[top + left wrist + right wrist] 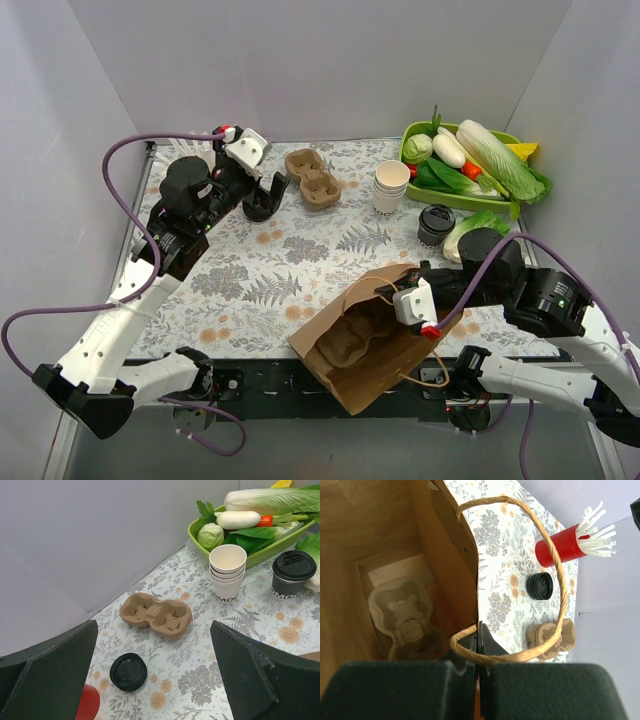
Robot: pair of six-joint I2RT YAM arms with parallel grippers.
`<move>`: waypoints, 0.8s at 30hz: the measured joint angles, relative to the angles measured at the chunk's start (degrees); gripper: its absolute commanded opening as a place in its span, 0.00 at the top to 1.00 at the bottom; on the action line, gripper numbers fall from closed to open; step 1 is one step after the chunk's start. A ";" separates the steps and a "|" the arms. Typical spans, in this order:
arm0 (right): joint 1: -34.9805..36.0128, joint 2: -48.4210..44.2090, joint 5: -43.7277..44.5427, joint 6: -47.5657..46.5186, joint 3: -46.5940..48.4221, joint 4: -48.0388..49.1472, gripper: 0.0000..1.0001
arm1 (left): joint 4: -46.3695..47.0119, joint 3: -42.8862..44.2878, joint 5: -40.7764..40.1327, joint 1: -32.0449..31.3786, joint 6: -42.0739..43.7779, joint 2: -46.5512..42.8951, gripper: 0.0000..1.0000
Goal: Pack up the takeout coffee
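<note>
right wrist: right gripper (479,636) pinches bag rim; left gripper (155,675) apart; carrier (402,612) partly hidden.

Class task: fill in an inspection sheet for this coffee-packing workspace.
Surface: floral cloth, lying flat.
Job's things: lidded cup upright; pulp carrier on the cloth; second carrier inside the paper bag; loose lid.
Clutter: cup stack, vegetable tray, red straw cup.
Grippers: left gripper open, empty; right gripper fingers shut on the bag rim.
Cables: purple cables loop off both arms.
Surroundings: plain walls.
</note>
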 measured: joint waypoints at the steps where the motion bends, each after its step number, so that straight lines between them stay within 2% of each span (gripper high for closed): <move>1: 0.02 0.04 0.00 0.02 -0.04 0.04 0.99 | 0.15 -0.11 0.00 0.02 -0.02 0.02 0.02; 16: 0.13 0.11 0.87 1.03 -2.75 2.69 0.99 | 1.20 -2.19 0.33 0.00 -1.27 0.04 0.02; 17: 0.13 0.37 1.40 1.81 -2.75 3.04 0.93 | 1.18 -2.54 0.61 0.02 -1.55 0.02 0.02; 19: 0.17 1.25 3.45 4.70 -2.75 4.13 0.67 | 1.22 -3.08 1.01 0.02 -2.32 0.07 0.02; 20: 0.17 2.01 5.09 6.56 -2.73 4.70 0.43 | 1.16 -3.26 1.11 0.00 -2.56 0.07 0.02; 23: 0.17 4.96 10.32 11.15 -1.38 5.70 0.16 | 0.92 -3.17 2.01 0.02 -3.56 0.52 0.03; 24: 0.13 6.49 12.00 12.41 -0.13 5.64 0.13 | 0.35 -2.60 2.56 0.02 -3.89 1.01 0.03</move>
